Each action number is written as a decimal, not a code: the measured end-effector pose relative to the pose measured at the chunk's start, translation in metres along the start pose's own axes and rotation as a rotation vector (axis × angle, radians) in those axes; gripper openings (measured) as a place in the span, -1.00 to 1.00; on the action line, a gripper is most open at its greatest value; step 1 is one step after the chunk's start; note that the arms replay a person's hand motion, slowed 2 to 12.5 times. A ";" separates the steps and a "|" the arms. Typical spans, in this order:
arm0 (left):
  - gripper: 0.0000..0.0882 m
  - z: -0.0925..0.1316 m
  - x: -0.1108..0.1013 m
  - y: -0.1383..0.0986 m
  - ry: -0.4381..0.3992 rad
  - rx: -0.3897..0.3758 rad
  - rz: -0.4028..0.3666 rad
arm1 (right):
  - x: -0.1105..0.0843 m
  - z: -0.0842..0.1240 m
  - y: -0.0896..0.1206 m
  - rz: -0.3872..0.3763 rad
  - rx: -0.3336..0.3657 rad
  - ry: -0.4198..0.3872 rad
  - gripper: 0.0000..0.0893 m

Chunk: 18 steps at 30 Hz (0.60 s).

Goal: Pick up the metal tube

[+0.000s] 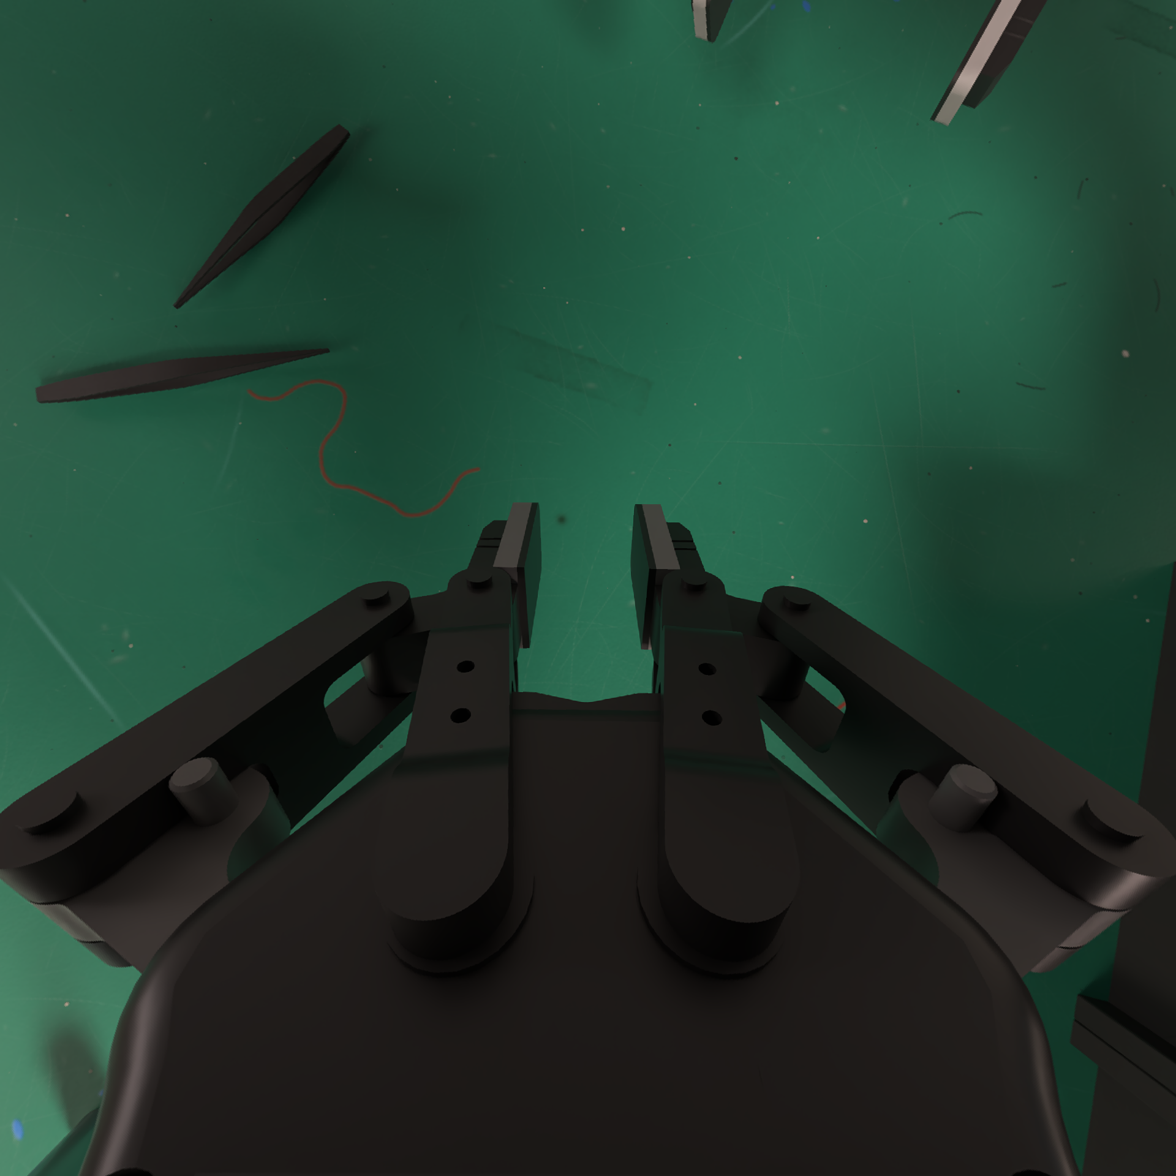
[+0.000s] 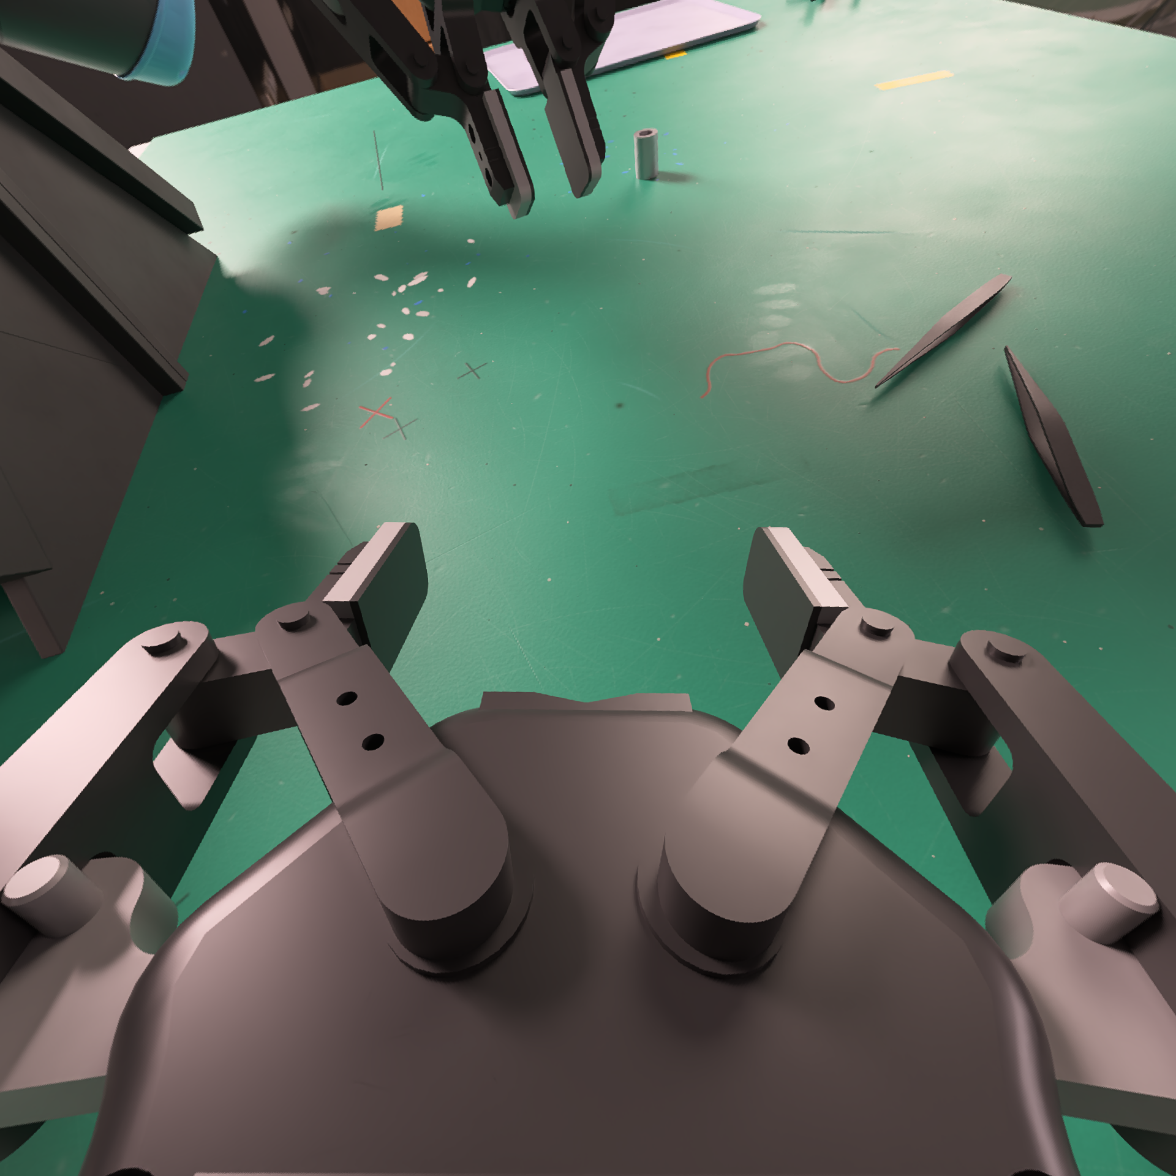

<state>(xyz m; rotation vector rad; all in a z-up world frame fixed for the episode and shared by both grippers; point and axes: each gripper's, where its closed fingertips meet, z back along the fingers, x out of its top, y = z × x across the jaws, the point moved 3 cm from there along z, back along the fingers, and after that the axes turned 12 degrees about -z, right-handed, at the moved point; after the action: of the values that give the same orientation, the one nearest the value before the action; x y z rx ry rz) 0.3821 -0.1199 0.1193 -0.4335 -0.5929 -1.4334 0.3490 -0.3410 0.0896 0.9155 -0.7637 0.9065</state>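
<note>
The metal tube [image 2: 647, 154] is a short grey cylinder standing upright on the green mat [image 2: 573, 445], far off in the right wrist view. My left gripper [image 1: 586, 509] is partly open and empty, its jaws a narrow gap apart above bare mat. It also shows in the right wrist view [image 2: 552, 198], hanging above the mat just left of the tube and not touching it. My right gripper [image 2: 585, 531] is wide open and empty above the near part of the mat. Its fingertips [image 1: 954, 95] show at the top of the left wrist view. The tube is not in the left wrist view.
Two black tweezers [image 2: 942, 331] [image 2: 1050, 439] and a thin red thread [image 2: 795, 359] lie to the right; they also show in the left wrist view [image 1: 261, 216] [image 1: 178, 375] [image 1: 331, 439]. A dark box [image 2: 76, 305] stands at the left. A pale tray [image 2: 668, 38] lies at the back.
</note>
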 end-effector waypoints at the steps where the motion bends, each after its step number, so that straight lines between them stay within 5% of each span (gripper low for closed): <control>1: -0.41 0.000 0.000 0.000 0.000 0.000 0.000 | 0.000 0.000 0.000 0.000 0.000 -0.001 0.91; 18: -0.41 0.000 0.000 0.000 0.005 -0.002 -0.007 | 0.000 -0.001 -0.001 -0.001 0.002 0.003 0.91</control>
<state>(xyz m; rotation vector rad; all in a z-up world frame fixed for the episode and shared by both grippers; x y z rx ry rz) 0.3825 -0.1204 0.1191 -0.4301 -0.5897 -1.4414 0.3495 -0.3409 0.0888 0.9162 -0.7603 0.9081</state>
